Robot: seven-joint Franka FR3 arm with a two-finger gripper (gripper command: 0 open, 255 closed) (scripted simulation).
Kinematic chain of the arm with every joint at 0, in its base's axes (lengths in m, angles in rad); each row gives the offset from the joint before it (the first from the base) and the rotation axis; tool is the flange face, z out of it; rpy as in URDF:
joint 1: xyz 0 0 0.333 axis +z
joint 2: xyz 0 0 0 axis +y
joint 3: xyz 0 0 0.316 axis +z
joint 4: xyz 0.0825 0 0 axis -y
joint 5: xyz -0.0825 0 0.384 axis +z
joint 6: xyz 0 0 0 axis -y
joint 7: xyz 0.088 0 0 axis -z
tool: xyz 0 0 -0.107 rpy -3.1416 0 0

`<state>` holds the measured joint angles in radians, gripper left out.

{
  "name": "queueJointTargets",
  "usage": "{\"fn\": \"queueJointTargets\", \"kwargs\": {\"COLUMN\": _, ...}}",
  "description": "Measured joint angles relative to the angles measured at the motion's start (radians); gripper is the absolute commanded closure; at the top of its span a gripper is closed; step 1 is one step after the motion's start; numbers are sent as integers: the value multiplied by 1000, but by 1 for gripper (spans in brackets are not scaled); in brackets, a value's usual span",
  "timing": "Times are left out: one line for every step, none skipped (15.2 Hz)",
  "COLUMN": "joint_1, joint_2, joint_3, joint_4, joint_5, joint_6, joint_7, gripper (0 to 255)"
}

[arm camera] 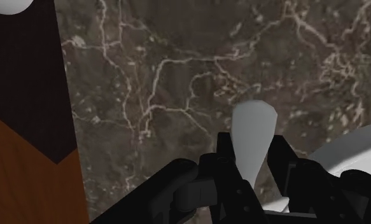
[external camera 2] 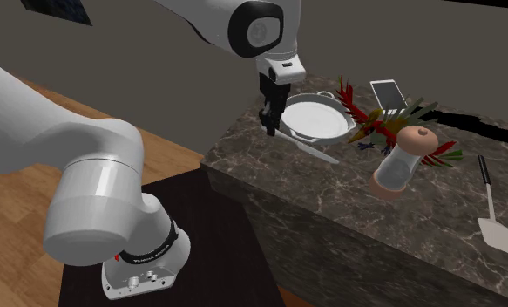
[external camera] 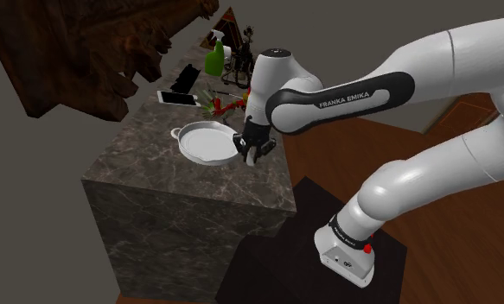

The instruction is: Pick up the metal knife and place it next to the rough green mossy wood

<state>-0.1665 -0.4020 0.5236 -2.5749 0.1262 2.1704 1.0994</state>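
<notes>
Plainly the gripper [external camera 2: 269, 127] clasps one end of the knife [external camera 2: 313, 148], which lies on the counter [external camera 2: 348, 205] by the pan's [external camera 2: 317, 118] 7 o'clock rim, its long axis running from the jaws toward 4 o'clock in the second exterior view.

Support: a dark veined stone counter [external camera: 146, 154], block-shaped. On its top: a white two-handled pan [external camera: 208, 142]. A pale knife [external camera 2: 311, 146] lies just beside the pan, near the edge. Farther along are a white phone [external camera: 178, 98], a green spray bottle [external camera: 215, 59], a red-and-green leafy bunch [external camera 2: 374, 122], a grinder [external camera 2: 398, 161] standing upright, and a spatula [external camera 2: 496, 222] lying flat, well apart from the pan.
</notes>
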Motion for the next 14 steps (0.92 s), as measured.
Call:
{"fn": "queueJointTargets", "kwargs": {"joint_1": 2, "joint_2": -9, "joint_3": -3, "joint_4": 7, "joint_5": 2, "joint_6": -15, "joint_7": -2, "gripper": 255}}
{"fn": "queueJointTargets", "kwargs": {"joint_1": 4, "joint_2": -18, "joint_3": -7, "joint_4": 13, "joint_5": 4, "joint_6": -30, "joint_7": -6, "gripper": 255}}
{"fn": "queueJointTargets", "kwargs": {"joint_1": 7, "joint_2": -30, "joint_3": -10, "joint_4": 19, "joint_5": 8, "joint_6": -48, "joint_7": -7, "gripper": 255}}
{"fn": "queueJointTargets", "kwargs": {"joint_1": 8, "joint_2": -39, "joint_3": -14, "joint_4": 29, "joint_5": 9, "joint_6": -66, "joint_7": -10, "gripper": 255}}
{"fn": "queueJointTargets", "kwargs": {"joint_1": 7, "joint_2": -40, "joint_3": -17, "joint_4": 40, "joint_5": 7, "joint_6": -79, "joint_7": -12, "gripper": 255}}
{"fn": "queueJointTargets", "kwargs": {"joint_1": 8, "joint_2": -47, "joint_3": -20, "joint_4": 47, "joint_5": 8, "joint_6": -93, "joint_7": -15, "gripper": 255}}
{"fn": "queueJointTargets", "kwargs": {"joint_1": 8, "joint_2": -53, "joint_3": -24, "joint_4": 59, "joint_5": 8, "joint_6": -110, "joint_7": -17, "gripper": 255}}
{"fn": "queueJointTargets", "kwargs": {"joint_1": 7, "joint_2": -57, "joint_3": -27, "joint_4": 69, "joint_5": 7, "joint_6": -124, "joint_7": -19, "gripper": 255}}
{"fn": "queueJointTargets", "kwargs": {"joint_1": 10, "joint_2": -68, "joint_3": -31, "joint_4": 77, "joint_5": 9, "joint_6": -142, "joint_7": -22, "gripper": 255}}
{"fn": "queueJointTargets", "kwargs": {"joint_1": 10, "joint_2": -73, "joint_3": -35, "joint_4": 85, "joint_5": 9, "joint_6": -155, "joint_7": -24, "gripper": 255}}
{"fn": "queueJointTargets", "kwargs": {"joint_1": 11, "joint_2": -78, "joint_3": -37, "joint_4": 91, "joint_5": 10, "joint_6": -166, "joint_7": -25, "gripper": 255}}
{"fn": "queueJointTargets", "kwargs": {"joint_1": 2, "joint_2": -63, "joint_3": -40, "joint_4": 113, "joint_5": 0, "joint_6": -174, "joint_7": -29, "gripper": 255}}
{"fn": "queueJointTargets", "kwargs": {"joint_1": -10, "joint_2": -41, "joint_3": -43, "joint_4": 128, "joint_5": -11, "joint_6": -168, "joint_7": -35, "gripper": 255}}
{"fn": "queueJointTargets", "kwargs": {"joint_1": -23, "joint_2": -14, "joint_3": -46, "joint_4": 153, "joint_5": -26, "joint_6": -167, "joint_7": -39, "gripper": 255}}
